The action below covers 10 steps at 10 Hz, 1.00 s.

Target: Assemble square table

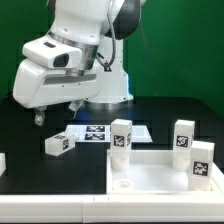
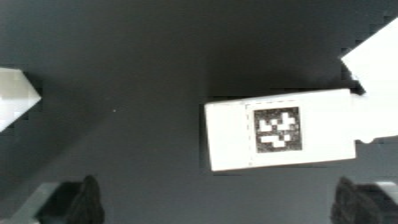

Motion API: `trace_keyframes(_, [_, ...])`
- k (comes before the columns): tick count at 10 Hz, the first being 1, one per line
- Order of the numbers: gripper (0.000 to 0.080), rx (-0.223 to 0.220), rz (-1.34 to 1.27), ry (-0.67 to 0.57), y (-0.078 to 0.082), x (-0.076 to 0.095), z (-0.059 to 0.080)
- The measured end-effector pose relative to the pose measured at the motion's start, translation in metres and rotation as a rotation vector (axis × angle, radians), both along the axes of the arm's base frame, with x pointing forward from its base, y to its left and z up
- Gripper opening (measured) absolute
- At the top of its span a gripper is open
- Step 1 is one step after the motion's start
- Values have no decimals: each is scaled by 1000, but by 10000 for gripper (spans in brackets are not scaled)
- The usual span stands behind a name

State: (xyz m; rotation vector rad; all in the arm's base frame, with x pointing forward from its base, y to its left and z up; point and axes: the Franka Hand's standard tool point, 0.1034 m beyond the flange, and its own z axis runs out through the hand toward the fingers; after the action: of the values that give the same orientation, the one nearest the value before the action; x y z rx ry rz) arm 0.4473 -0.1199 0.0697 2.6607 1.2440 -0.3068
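The square table's white slab (image 1: 150, 154) lies at the front of the exterior view's right, ribbed side up. Three tagged white legs stand upright at it: one (image 1: 121, 137) by its far left corner, one (image 1: 182, 133) at its far edge, one (image 1: 202, 163) on its right part. Another leg (image 1: 58, 144) lies on its side on the black table, left of the slab. My gripper (image 1: 57, 116) hangs open just above this lying leg. In the wrist view the leg (image 2: 285, 130) lies tag up, ahead of my open gripper (image 2: 219, 203), with nothing between the dark fingers (image 2: 75, 200).
The marker board (image 1: 100, 133) lies flat behind the lying leg. A white piece (image 1: 2, 162) shows at the exterior view's left edge. The robot base (image 1: 105, 85) stands at the back before a green wall. White shapes (image 2: 15, 95) cut into both sides of the wrist view.
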Motion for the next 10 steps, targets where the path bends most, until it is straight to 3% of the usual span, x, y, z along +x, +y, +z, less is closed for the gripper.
trace_keyframes(3, [649,-46,-695,-14,-12,7,-14])
trace_keyframes(4, [649,-48,-742,5,-20,10,-16])
trace_keyframes(7, [649,-73,-917,-35,-15,11,-18])
trace_keyframes(8, [649,-71,-969,-29,-14,10,-19])
trace_keyframes(10, [649,-4,-1270,67,-19,13,-20])
